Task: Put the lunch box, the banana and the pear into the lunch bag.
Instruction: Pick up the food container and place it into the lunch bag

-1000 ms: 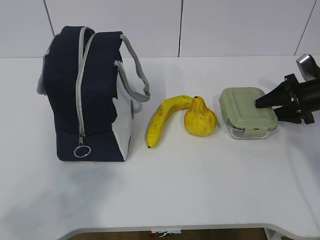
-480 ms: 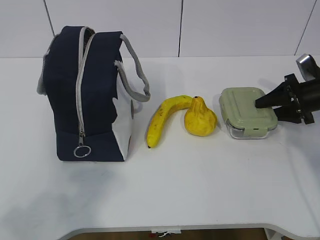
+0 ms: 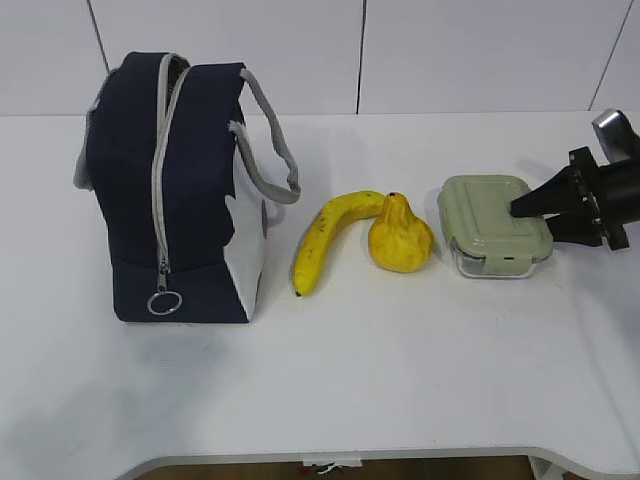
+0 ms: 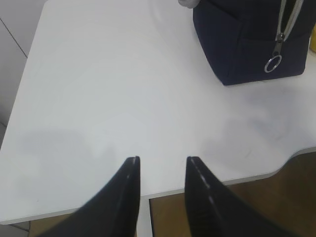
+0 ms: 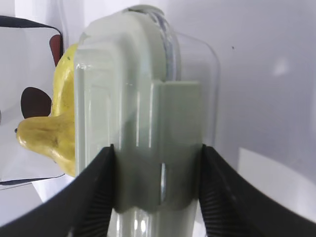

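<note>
Your right claw (image 5: 157, 185) narrowed until both fingers clamped the lunch box (image 3: 495, 238); lifting could follow. Left claw (image 4: 162, 165) stayed apart, empty.

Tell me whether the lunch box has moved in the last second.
No. The lunch box sits the same way beside the pear, with the right hand at its lid.

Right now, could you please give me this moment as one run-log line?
right gripper: closing around lunch box | left gripper: open, idle over table | banana, pear: outside lunch bag
</note>
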Available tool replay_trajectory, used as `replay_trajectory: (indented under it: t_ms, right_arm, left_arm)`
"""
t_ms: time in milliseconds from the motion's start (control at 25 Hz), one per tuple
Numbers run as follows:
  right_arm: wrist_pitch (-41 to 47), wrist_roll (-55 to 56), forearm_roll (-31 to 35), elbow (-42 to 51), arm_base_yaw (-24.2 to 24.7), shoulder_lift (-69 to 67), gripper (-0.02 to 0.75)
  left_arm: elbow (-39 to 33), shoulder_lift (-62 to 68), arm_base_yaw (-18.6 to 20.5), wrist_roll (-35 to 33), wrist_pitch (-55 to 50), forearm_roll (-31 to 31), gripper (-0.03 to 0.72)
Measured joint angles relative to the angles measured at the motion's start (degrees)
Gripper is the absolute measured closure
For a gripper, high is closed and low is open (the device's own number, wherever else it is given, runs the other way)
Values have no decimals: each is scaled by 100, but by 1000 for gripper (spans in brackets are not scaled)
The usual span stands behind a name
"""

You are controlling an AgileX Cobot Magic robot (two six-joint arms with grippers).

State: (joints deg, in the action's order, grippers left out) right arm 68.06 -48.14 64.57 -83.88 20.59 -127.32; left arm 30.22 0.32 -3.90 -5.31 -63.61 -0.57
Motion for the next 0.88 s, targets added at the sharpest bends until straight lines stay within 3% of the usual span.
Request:
replay_trajectory:
  t_ms: [280, 880]
  right_arm:
    - [0, 1082, 9, 0, -9, 0, 356]
    - [-105, 1673, -334, 0, -9, 318, 358]
  left_arm:
    - [0, 0, 0, 0, 0, 0, 450]
    - [0, 0, 0, 0, 0, 0, 449]
